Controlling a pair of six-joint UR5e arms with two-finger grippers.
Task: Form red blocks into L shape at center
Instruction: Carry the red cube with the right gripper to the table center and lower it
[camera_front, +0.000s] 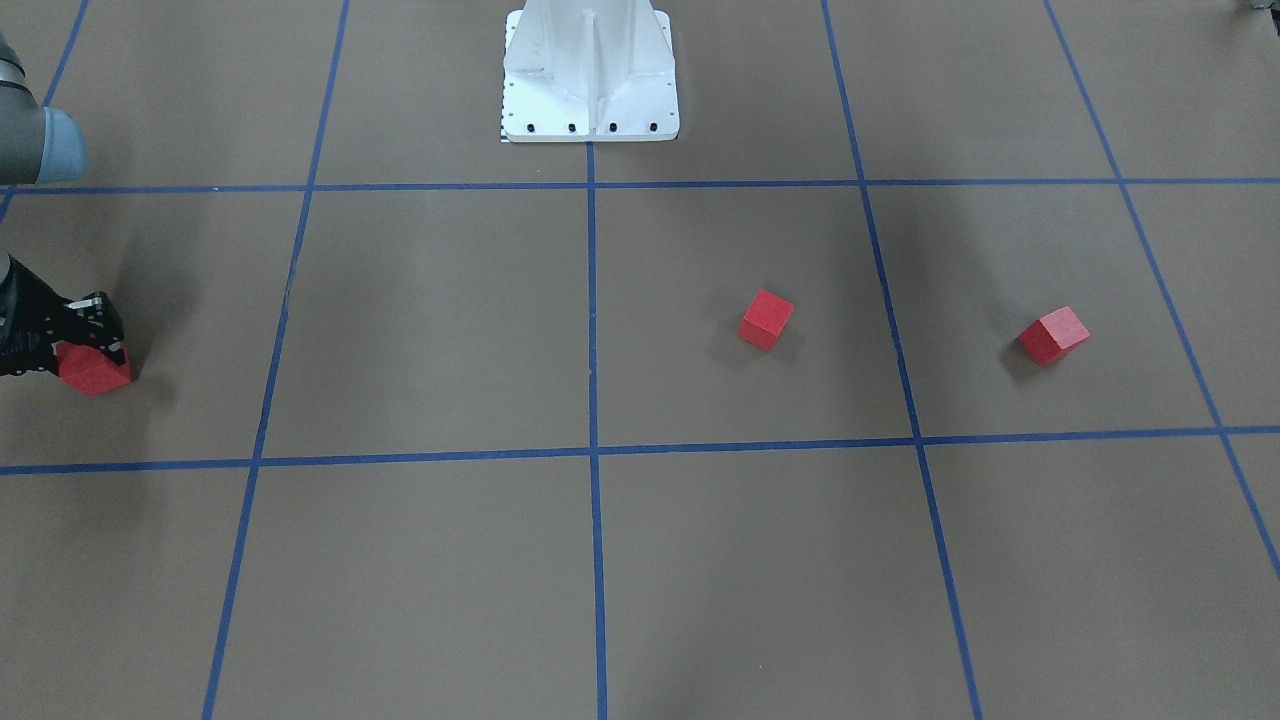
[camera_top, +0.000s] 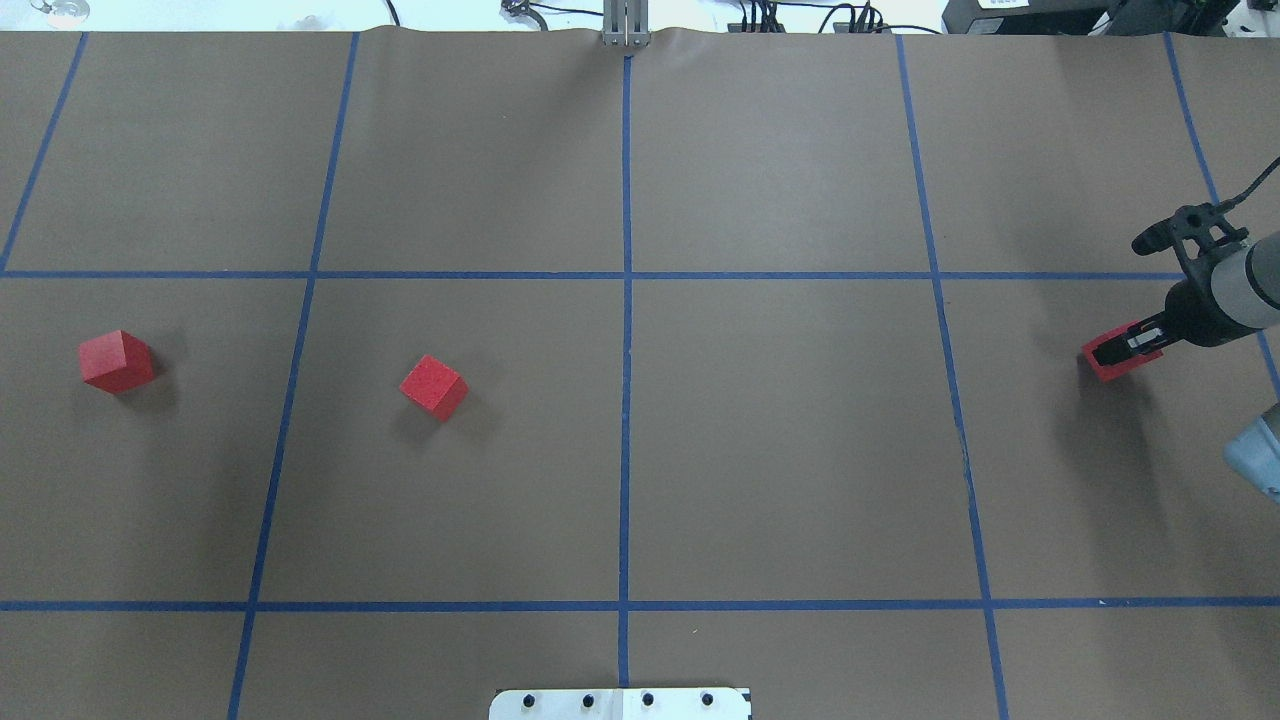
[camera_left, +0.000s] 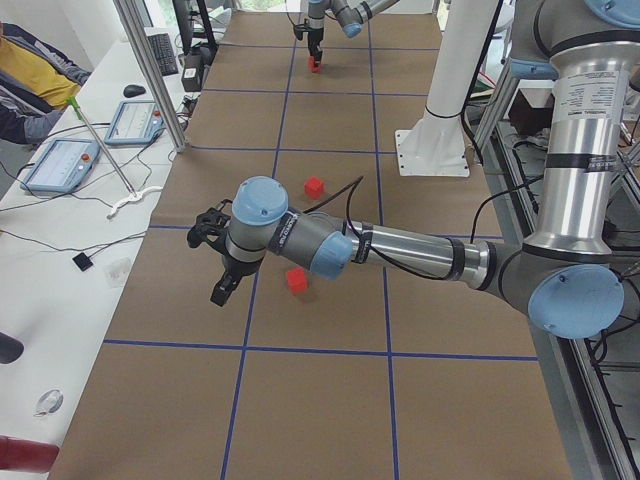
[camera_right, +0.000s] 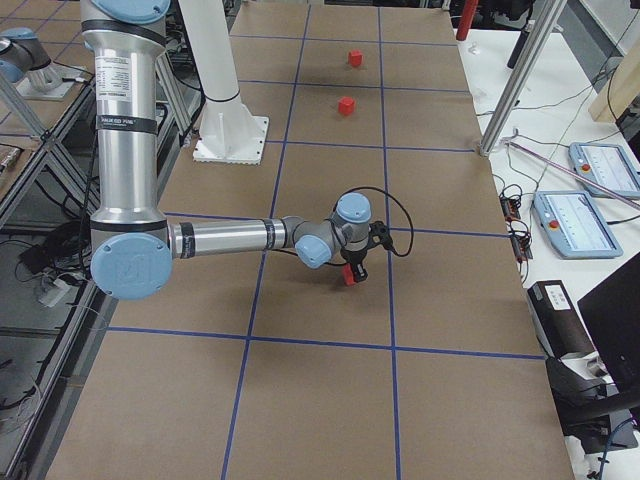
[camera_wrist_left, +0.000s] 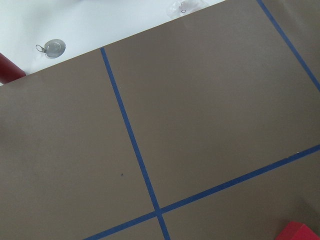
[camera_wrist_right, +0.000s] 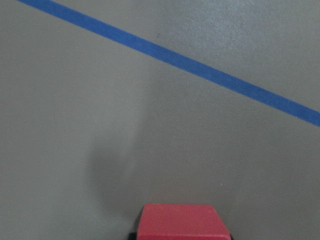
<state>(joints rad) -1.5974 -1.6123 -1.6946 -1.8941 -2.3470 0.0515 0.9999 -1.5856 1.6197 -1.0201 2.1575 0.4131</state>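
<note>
Right end effector (camera_top: 1106, 352) pinches a red block (camera_top: 1112, 372) in the far-right worktop (camera_top: 790, 470) square, likely for transfer to center (camera_top: 625, 440); second block (camera_top: 433, 387) and third block (camera_top: 117, 361) sit left; left end effector (camera_left: 220, 292) is empty, but whether it is open or closed cannot be told.

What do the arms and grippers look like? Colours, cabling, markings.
The left arm and right arm are alike: silver tubes, grey joint housings and round light-blue caps. Each upper link carries a white label with black print. A black cable loops loosely to each wrist. The left gripper and right gripper are black; the right one shows small white fittings.
</note>
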